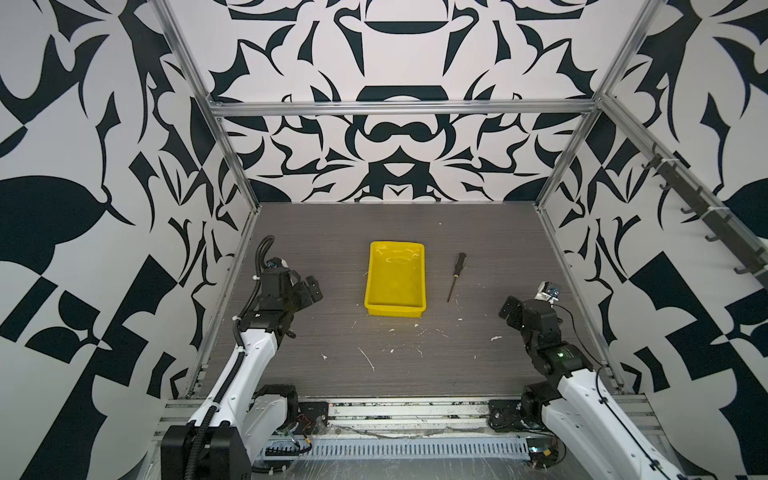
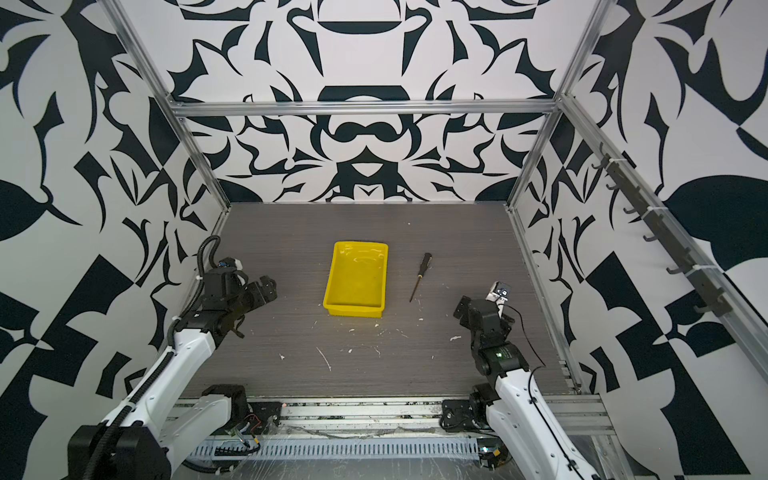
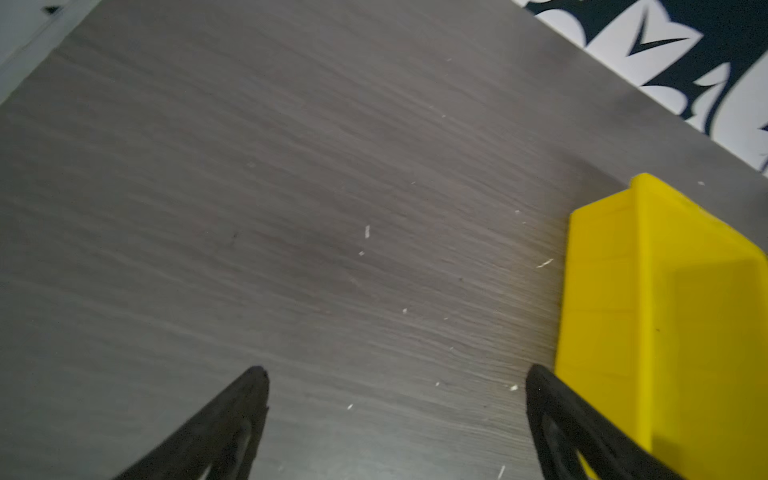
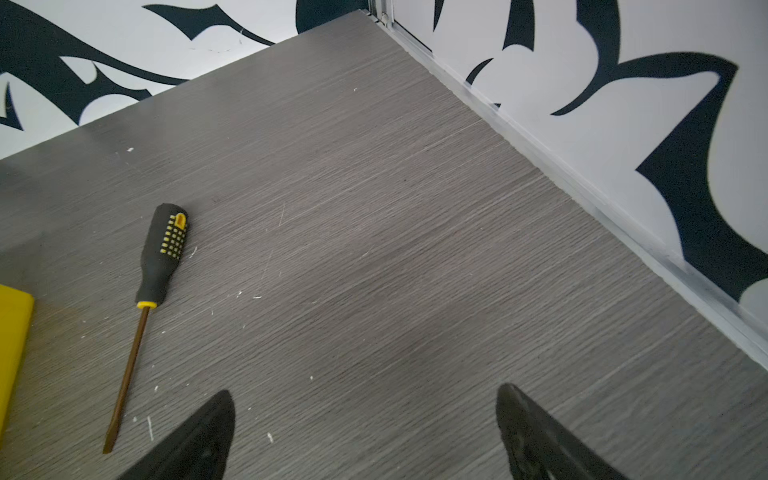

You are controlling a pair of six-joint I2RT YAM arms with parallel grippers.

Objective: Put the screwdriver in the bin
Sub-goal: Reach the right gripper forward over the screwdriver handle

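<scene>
Lying flat on the grey wood-grain tabletop [image 1: 395, 374], the slim screwdriver with a black ribbed handle and thin dark metal shaft [image 1: 456, 276] [image 2: 420, 276] rests just to the right of the shallow, bright yellow glossy plastic bin [image 1: 395, 309] [image 2: 353, 311], outside it and not touching it. Its handle points toward the back wall and its tip toward the robot, the tool running nearly parallel to the bin's long side in both top views. The right wrist view shows yellow studs on the handle and a yellow collar where the shaft begins [image 4: 149, 291], with one edge of the bin [image 4: 12, 332] close beside the shaft. The right gripper [image 4: 365, 391] hovers over bare tabletop, its jaws spread wide and holding nothing, the screwdriver off to one side of them. The left gripper [image 3: 397, 374], on the bin's far side from the tool, also stands wide apart and holds nothing; the bin's outer wall [image 3: 602, 291] fills one edge of its wrist view. Small white flecks [image 1: 368, 359] dot the tabletop in front of the bin. Black-and-white patterned walls [image 1: 395, 145] enclose the workspace.
</scene>
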